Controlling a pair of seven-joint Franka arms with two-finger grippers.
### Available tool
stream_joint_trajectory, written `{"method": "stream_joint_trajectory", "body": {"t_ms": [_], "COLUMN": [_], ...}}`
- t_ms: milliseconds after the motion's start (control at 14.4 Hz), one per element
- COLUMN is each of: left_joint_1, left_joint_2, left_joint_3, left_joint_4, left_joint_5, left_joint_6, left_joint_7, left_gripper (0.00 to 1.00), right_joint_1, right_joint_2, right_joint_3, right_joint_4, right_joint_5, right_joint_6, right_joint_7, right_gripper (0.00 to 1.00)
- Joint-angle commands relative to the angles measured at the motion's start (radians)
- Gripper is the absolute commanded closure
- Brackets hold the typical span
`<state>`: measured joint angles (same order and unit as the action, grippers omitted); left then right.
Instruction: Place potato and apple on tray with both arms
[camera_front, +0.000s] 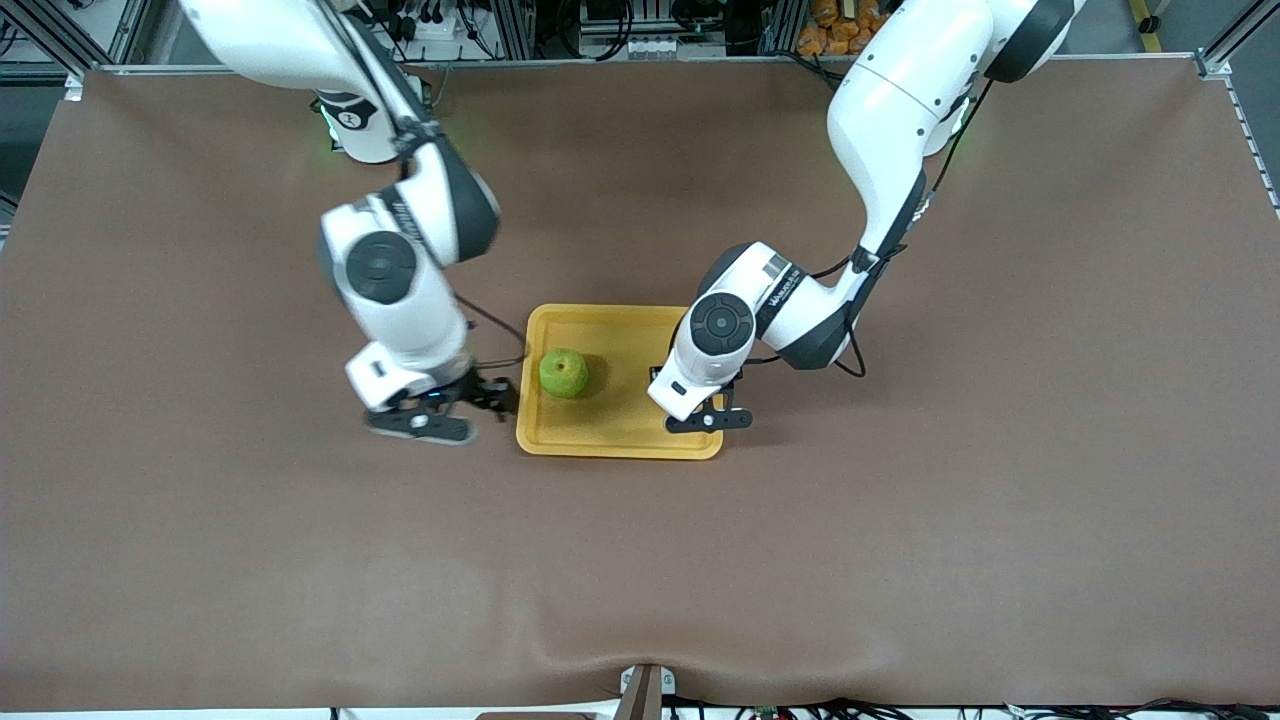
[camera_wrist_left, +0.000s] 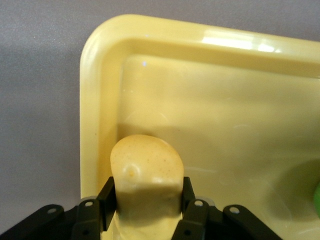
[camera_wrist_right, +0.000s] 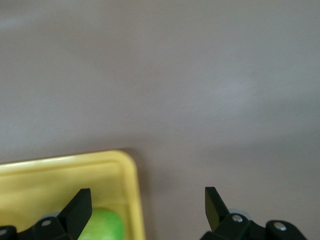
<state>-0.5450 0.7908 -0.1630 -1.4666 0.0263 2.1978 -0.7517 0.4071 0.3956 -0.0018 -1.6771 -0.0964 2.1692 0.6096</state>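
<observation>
The yellow-orange tray (camera_front: 620, 335) lies at the table's middle. The green apple (camera_front: 565, 373) sits in it, toward the right arm's end. My left gripper (camera_front: 697, 403) is low over the tray's corner toward the left arm's end, shut on the potato (camera_wrist_left: 145, 167). The left wrist view shows the potato between the fingers (camera_wrist_left: 106, 200), just over the tray's floor (camera_wrist_left: 225, 110). In the front view the left hand hides the potato. My right gripper (camera_front: 492, 395) is open and empty at the tray's edge beside the apple. In the right wrist view the right gripper (camera_wrist_right: 145, 200) straddles the tray's rim (camera_wrist_right: 131, 185), with the apple (camera_wrist_right: 105, 226) by one finger.
The brown table cover (camera_front: 900, 550) spreads wide on all sides of the tray. Metal framing and cables run along the table's edge by the robots' bases.
</observation>
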Motion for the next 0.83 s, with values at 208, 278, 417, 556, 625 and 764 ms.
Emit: {"method": "stream_joint_trajectory", "body": {"t_ms": [208, 278, 417, 556, 625, 764], "left_joint_1": [-0.012, -0.010, 0.008, 0.051, 0.081, 0.118], "left_joint_2": [0.015, 0.005, -0.033, -0.094, -0.129, -0.208], "left_joint_3": [0.013, 0.013, 0.011, 0.011, 0.010, 0.011], "left_joint_4": [0.028, 0.028, 0.028, 0.028, 0.028, 0.026], "left_joint_5": [0.059, 0.073, 0.112, 0.115, 0.115, 0.113], "left_joint_6": [0.025, 0.023, 0.014, -0.012, -0.033, -0.072], "left_joint_7": [-0.012, -0.009, 0.024, 0.032, 0.040, 0.057], "left_gripper": [0.00, 0.00, 0.00, 0.00, 0.00, 0.00], "right_joint_1": [-0.226, -0.259, -0.310, -0.350, -0.384, -0.456], "right_joint_2": [-0.173, -0.207, -0.260, -0.306, -0.329, -0.354], "right_joint_3": [0.023, 0.023, 0.023, 0.020, 0.017, 0.020], "right_joint_4": [-0.035, -0.035, -0.035, -0.035, -0.033, -0.009], "right_joint_5": [-0.008, -0.006, -0.006, 0.047, 0.111, 0.179], "right_joint_6": [-0.210, -0.230, -0.267, -0.308, -0.345, -0.423], "right_joint_7": [-0.374, -0.433, -0.499, -0.575, -0.605, -0.613], "right_gripper": [0.00, 0.00, 0.00, 0.00, 0.00, 0.00]}}
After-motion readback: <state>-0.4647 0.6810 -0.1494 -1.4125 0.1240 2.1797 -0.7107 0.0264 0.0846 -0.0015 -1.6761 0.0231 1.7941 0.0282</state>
